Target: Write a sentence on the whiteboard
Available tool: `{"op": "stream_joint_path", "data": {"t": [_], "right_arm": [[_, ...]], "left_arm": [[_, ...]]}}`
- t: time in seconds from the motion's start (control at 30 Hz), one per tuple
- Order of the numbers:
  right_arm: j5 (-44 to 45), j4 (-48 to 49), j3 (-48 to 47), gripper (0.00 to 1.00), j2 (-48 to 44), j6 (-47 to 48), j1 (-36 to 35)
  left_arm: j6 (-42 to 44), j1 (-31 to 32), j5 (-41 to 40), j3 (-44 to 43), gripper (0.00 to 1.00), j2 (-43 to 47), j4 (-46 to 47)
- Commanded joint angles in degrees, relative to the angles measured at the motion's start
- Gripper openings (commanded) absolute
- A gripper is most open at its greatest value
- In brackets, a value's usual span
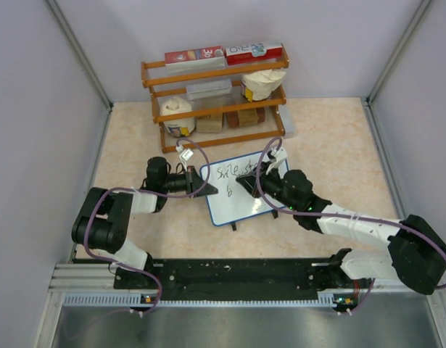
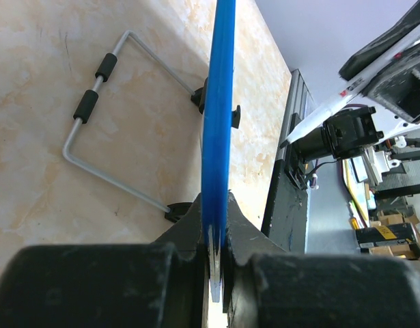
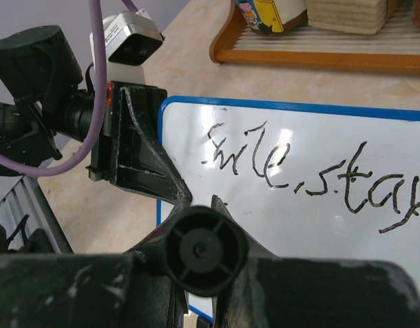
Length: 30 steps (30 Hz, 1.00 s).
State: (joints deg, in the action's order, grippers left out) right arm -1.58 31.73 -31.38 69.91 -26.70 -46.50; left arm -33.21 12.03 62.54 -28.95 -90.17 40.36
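1. Whiteboard [image 1: 241,204]: stands mid-table, on the near side of the wooden rack [image 1: 215,94], between both grippers.
2. Sentence [image 3: 312,167]: black handwriting, top line legible as "Smile, stay"; the lower line is too small to read.
3. Left gripper [image 2: 213,249]: clamped on the board's blue left edge.
4. Right gripper [image 1: 246,183]: closed around a black marker [image 3: 205,251] at the board face.

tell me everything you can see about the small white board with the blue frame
The small glossy white whiteboard has a thin blue rounded-corner frame and stands on edge on the beige table, black feet and a bent grey wire stand behind it. The left gripper is shut on its left edge. Black handwriting reads "smile, stay", one letter below. The right gripper holds a black marker near its face.
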Motion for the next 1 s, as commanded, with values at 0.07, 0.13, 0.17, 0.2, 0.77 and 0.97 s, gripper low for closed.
{"op": "stream_joint_path", "data": {"t": [0.07,0.13,0.17,0.2,0.77,0.97], "right_arm": [[1.41,-0.17,-0.79,0.0,-0.83,1.12,0.89],[1.41,-0.26,-1.06,0.0,-0.3,1.21,0.97],[2.63,-0.09,-1.23,0.0,0.31,1.12,0.97],[2.73,-0.08,-1.23,0.0,0.58,1.12,0.97],[6.15,2.46,0.09,0.0,3.92,0.42,0.97],[6.42,2.82,0.96,0.0,4.45,-0.02,0.97]], "left_arm": [[2.63,-0.17,-4.1,0.39,0.0,-1.32,-2.04],[2.63,-0.17,-4.18,0.39,0.0,-1.24,-2.04],[2.63,-0.17,-4.1,0.39,0.0,-1.24,-2.04],[2.63,-0.17,-4.1,0.39,0.0,-1.15,-2.04],[2.54,-0.17,-4.01,0.47,0.0,-1.24,-1.86],[2.63,-0.17,-4.1,0.56,0.0,-0.97,-1.86]]}}
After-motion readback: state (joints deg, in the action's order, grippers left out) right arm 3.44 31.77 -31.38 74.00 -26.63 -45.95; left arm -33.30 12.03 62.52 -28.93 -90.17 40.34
